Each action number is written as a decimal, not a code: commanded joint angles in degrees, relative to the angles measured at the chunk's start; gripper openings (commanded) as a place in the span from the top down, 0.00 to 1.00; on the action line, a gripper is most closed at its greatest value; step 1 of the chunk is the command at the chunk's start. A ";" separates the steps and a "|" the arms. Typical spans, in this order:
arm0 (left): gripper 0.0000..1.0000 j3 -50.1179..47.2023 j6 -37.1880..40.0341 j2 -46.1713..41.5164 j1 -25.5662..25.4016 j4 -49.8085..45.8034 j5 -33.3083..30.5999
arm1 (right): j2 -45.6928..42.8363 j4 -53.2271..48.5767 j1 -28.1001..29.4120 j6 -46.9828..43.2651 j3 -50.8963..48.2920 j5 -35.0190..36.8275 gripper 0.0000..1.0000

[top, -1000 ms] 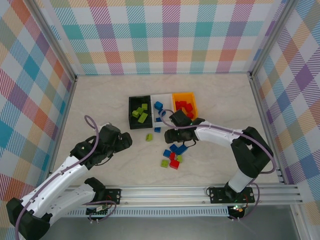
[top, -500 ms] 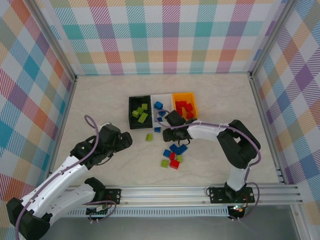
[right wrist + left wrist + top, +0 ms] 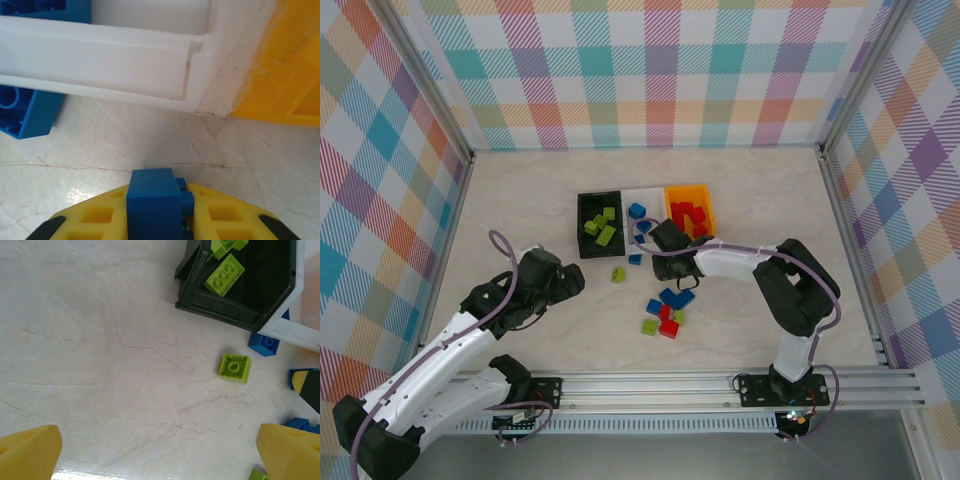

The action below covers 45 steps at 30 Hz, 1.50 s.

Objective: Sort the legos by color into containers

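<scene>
Three bins, two arms, about twenty small bricks

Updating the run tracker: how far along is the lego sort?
Done: green bricks in the black bin, blues in the white bin, reds in the orange bin. In hand: right gripper shut on a blue brick beside the white bin; left gripper open. Left: the mixed pile, a lone green brick and a loose blue brick.

readable text: none in any view
black bin: near wall plain, no lettering legible
lime brick: stud too blurred to read any mark
blue brick: faces plain
circuit board: near left, markings too small to read
</scene>
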 commanded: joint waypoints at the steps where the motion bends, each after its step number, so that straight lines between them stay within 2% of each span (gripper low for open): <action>1: 0.00 -0.11 1.11 -0.08 0.58 -0.40 0.69 | -5.75 -1.68 1.91 -1.57 0.32 0.83 0.76; 5: 0.00 -0.16 1.31 -0.05 0.60 -0.25 0.70 | -12.15 -4.27 2.99 -2.22 2.16 0.62 0.75; 7: 0.00 -0.16 1.22 0.15 0.66 0.20 0.72 | -12.07 -5.92 2.91 -2.66 5.68 0.90 0.74; 17: 0.00 -0.15 0.98 0.00 0.66 -0.87 1.34 | 8.57 -12.03 -1.69 -2.40 32.27 3.51 0.73; 23: 0.00 -0.25 1.02 -1.24 0.66 -1.37 1.41 | 15.94 -11.61 -3.03 -0.10 37.50 3.32 0.70; 25: 0.00 -0.16 1.11 -0.89 0.65 -1.20 1.62 | 17.07 -11.36 -3.13 -0.31 38.61 3.41 0.67; 27: 0.00 -0.16 1.36 -0.21 0.66 -0.88 1.85 | 17.69 -11.68 -3.21 -0.11 39.65 3.22 0.56; 30: 0.00 -0.16 2.45 0.99 0.66 0.68 3.46 | 15.65 -10.34 -3.21 -0.76 38.64 2.02 0.39; 32: 0.00 -0.16 3.54 2.14 0.62 2.18 5.20 | 12.87 -10.27 -3.10 -0.77 37.13 2.05 0.36; 34: 0.00 -0.06 5.01 3.88 0.32 3.78 7.36 | 8.77 -8.57 -2.87 -0.99 33.24 1.73 0.35; 38: 0.00 2.21 7.08 12.02 -3.03 5.18 5.95 | 0.35 -6.47 -2.55 -0.17 23.36 1.04 0.34; 45: 0.02 10.74 9.83 31.73 -13.69 5.57 -4.98 | -11.97 -2.87 -2.59 1.97 7.10 2.49 0.34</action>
